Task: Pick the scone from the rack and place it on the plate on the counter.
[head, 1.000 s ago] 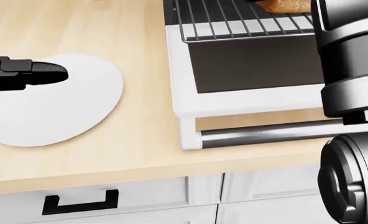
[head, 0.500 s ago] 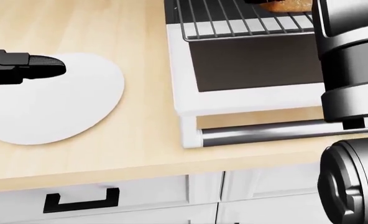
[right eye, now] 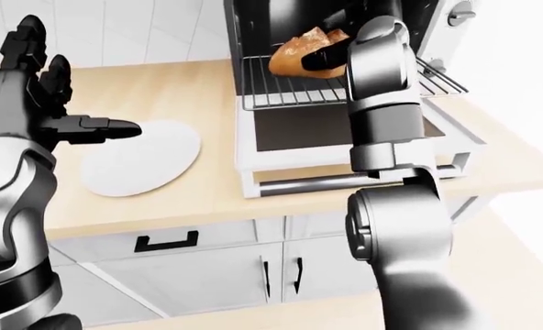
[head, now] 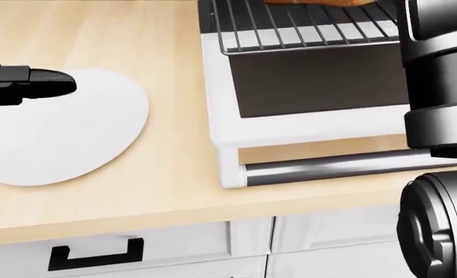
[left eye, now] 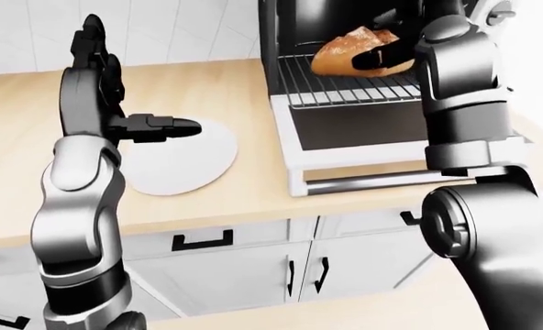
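Two hands show: your left hand (right eye: pixel 33 103) hangs open, fingers spread, over the white plate (right eye: pixel 148 165) at nine o'clock; farther, at one o'clock, your right hand (left eye: pixel 382 56) grips the scone (left eye: pixel 349 51) above the oven rack (left eye: pixel 354 91).

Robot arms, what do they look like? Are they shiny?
No. Both arms are matte black and white tubes with fat round joints like drums. The left hand is black and blocky, with thick fingers that have ridged, rounded tips. The right hand is black too. No cables or markings show.
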Controlling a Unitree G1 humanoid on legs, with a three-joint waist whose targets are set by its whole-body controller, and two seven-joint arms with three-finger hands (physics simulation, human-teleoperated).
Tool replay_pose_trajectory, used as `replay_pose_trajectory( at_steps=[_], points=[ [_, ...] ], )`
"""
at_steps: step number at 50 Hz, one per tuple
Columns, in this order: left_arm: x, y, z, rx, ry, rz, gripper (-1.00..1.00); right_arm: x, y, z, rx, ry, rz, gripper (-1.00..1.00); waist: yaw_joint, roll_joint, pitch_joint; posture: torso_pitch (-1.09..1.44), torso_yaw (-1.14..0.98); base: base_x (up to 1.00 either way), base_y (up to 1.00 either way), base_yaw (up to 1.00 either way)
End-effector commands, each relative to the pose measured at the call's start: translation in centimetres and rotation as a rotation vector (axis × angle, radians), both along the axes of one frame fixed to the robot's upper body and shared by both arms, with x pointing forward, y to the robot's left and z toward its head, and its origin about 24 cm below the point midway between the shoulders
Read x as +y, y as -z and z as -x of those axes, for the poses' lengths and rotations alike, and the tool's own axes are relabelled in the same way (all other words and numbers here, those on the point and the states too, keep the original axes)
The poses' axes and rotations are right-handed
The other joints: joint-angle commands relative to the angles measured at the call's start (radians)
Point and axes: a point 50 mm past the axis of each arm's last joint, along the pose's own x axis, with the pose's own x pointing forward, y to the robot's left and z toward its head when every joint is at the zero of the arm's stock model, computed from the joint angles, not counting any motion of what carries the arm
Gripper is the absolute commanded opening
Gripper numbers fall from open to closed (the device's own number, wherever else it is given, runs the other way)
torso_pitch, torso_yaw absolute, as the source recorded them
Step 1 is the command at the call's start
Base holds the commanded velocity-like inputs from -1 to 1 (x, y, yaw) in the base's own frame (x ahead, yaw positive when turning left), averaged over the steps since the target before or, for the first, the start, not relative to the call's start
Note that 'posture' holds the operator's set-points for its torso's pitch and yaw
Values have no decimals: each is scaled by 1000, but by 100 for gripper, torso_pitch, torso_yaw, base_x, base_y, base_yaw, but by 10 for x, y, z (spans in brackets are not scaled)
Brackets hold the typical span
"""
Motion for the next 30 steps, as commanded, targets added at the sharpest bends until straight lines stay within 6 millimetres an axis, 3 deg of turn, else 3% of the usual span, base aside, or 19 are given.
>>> replay_pose_trajectory(
  at_steps=[1, 14, 30],
  points=[
    [0, -17, 6, -87, -4, -17, 100, 6, -26, 6, -96, -26, 7, -100, 3, 1, -27, 0, 0, 0, 0, 0],
    [2, -18, 7, -88, -14, -14, 100, 19, -42, 23, -124, -88, 2, -100, 4, 2, -20, 0, 0, 0, 0, 0],
    [0, -21, 6, -89, -12, -18, 100, 43, -57, 59, -157, -206, -10, -100, 4, 5, -14, 0, 0, 0, 0, 0]
  ],
)
